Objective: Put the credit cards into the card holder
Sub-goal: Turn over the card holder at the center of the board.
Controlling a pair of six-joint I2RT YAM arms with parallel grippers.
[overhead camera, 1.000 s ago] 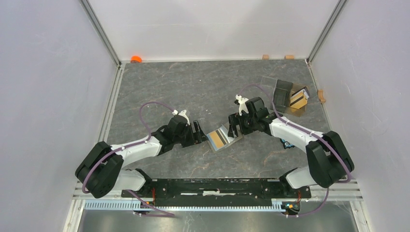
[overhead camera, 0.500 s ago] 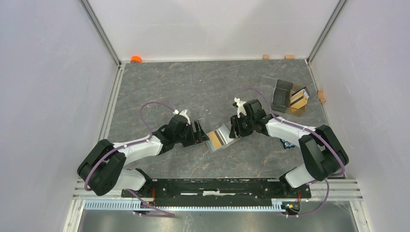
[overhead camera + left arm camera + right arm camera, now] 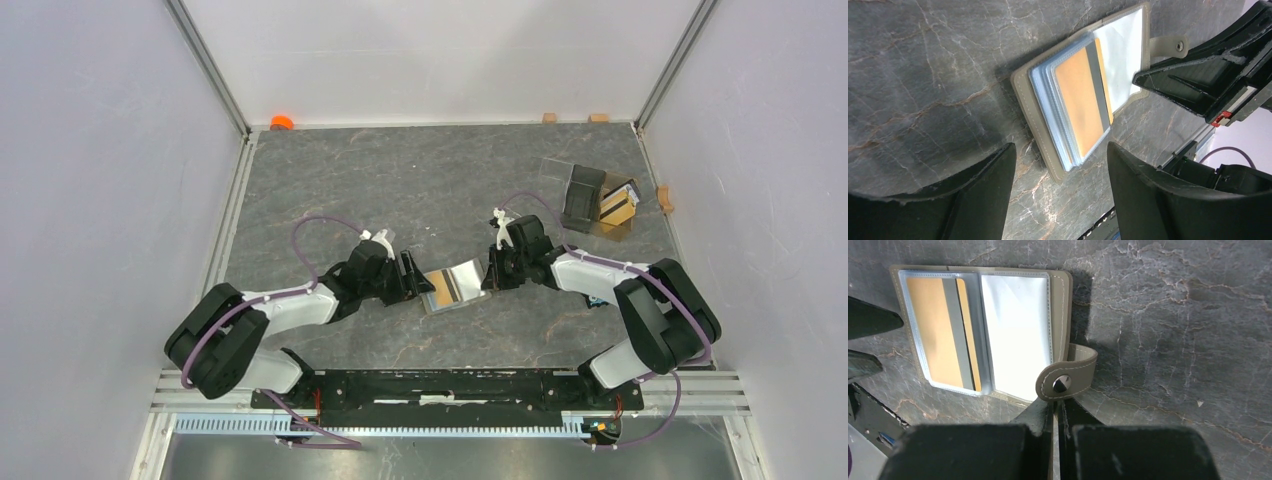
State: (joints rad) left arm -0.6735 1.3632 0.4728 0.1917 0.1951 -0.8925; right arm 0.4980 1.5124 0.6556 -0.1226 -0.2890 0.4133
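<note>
Orange credit card [image 3: 938,335] in card holder [image 3: 1018,330]

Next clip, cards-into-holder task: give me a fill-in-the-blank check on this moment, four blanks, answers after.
1. The card holder lies ____ on the table, with an orange card inside it.
2. The right gripper is shut on the holder's snap ____.
3. The left gripper has its jaws apart and grips ____.
4. The clear plastic box sits toward the table's far ____ corner.
Missing words: open; tab; nothing; right.
</note>
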